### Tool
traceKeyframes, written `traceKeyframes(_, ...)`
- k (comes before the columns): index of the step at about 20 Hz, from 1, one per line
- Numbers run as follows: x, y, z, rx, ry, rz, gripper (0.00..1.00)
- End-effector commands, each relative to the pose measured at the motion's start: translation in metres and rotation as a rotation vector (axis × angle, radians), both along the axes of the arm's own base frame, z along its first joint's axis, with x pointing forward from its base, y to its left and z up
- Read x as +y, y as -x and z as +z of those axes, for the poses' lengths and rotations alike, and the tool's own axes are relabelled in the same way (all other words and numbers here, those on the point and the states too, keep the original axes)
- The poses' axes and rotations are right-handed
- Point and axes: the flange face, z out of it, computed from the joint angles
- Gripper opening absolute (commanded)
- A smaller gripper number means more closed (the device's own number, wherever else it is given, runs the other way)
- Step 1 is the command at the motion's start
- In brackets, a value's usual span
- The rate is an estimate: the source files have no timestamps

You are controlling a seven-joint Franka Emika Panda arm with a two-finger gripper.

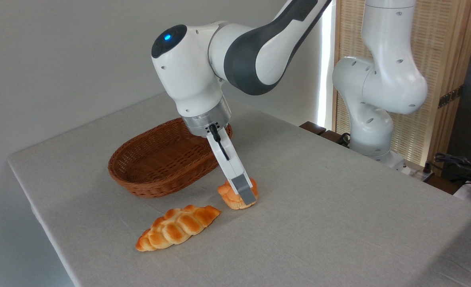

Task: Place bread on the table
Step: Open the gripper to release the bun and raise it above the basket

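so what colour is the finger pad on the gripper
Grey, on the white gripper finger against the bread; the fixed camera view shows it.

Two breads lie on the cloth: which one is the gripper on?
The small round bun, right of the basket. The gripper straddles it. The long braided loaf lies apart, nearer the camera, untouched.

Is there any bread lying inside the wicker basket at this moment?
No, the wicker basket is empty; the bun and the braided loaf both sit on the table.
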Motion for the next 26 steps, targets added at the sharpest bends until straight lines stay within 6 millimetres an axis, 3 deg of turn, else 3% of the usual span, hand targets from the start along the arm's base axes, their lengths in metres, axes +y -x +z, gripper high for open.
traceKeyframes(1, 0.014, 0.002, 0.020, -0.023, -0.003, 0.019, 1.00)
traceKeyframes(4, 0.026, -0.011, 0.077, -0.094, 0.017, 0.101, 1.00)
traceKeyframes(7, 0.024, -0.024, 0.137, -0.159, 0.037, 0.227, 1.00)
traceKeyframes(12, 0.024, -0.043, 0.203, -0.279, 0.030, 0.426, 1.00)
traceKeyframes(16, 0.023, -0.057, 0.194, -0.269, 0.025, 0.428, 1.00)
traceKeyframes(19, 0.004, -0.072, 0.195, -0.269, 0.027, 0.404, 1.00)
traceKeyframes(26, 0.009, -0.071, 0.199, -0.260, 0.027, 0.411, 1.00)
